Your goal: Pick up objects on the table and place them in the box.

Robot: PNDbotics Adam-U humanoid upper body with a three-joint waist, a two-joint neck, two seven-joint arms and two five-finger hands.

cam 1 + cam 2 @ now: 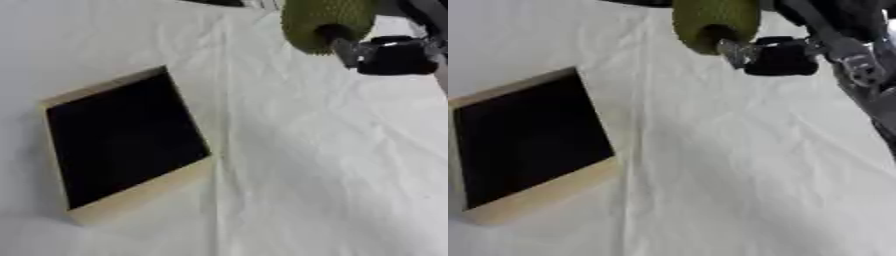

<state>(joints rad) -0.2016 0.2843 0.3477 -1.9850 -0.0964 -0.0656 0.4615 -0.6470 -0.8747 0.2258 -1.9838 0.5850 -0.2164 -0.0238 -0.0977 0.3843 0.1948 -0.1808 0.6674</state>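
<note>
Your right hand [776,55] comes in from the upper right, and its black fingers are curled round a rounded, yellow-green object with a finely pebbled skin [328,20], a fruit-like shape that you cannot identify more closely. A dark fingertip presses into the lower face of that green object, so the hand is closed on it and carries it clear of the white, creased cloth covering the table [332,165]. The held object hangs near the top edge, up and to the right of the shallow square box with pale wooden walls and a dark inside [122,137], and well apart from it. The box sits on the cloth at the left, turned at an angle, with its near wall facing you at the lower left; nothing can be made out inside it. The left eye view shows the whole box, both side walls included, but only a little of the arm at its right edge. The right eye view cuts off the box's left side, yet shows more of the black and silver forearm running down the right edge. Your left hand appears in neither view
</note>
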